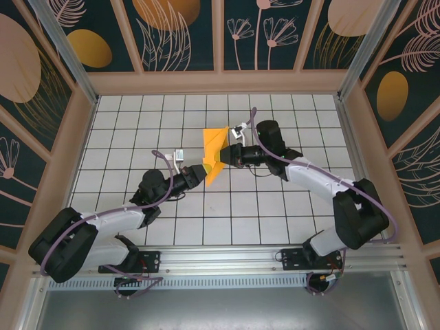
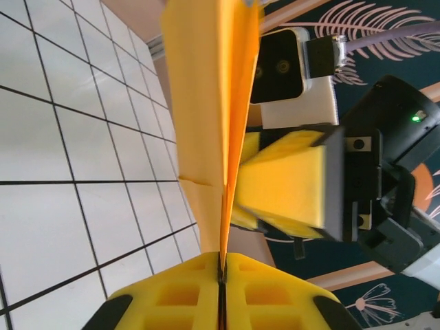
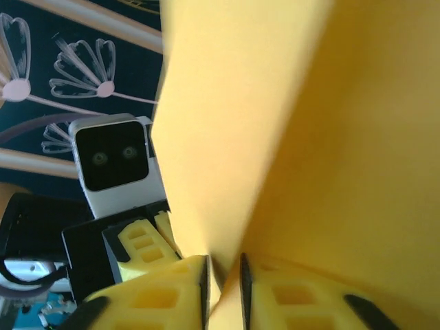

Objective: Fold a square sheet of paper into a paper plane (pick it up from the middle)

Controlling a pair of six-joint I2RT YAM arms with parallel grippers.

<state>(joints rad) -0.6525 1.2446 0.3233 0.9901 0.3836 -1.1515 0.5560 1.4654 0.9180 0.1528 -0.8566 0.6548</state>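
Mid-fold step, my guess: the paper (image 1: 214,148) is already creased into a narrow wedge, not a finished plane yet. It hangs in the air over the middle of the table (image 1: 137,124), between my two grippers, touching no tile.

My left gripper (image 2: 221,261) is pressed together on the paper's lower edge, the sheet rising straight out of the seam. My right gripper (image 3: 223,265) stands a little apart with the fold running through the gap, so it looks loose rather than pinching.

Next move, as I judge it: the left opens shortly while the right is already opening. The risk is flop or slip.

The table is white grid tiles. Dark floral wall panels (image 1: 179,27) surround it.
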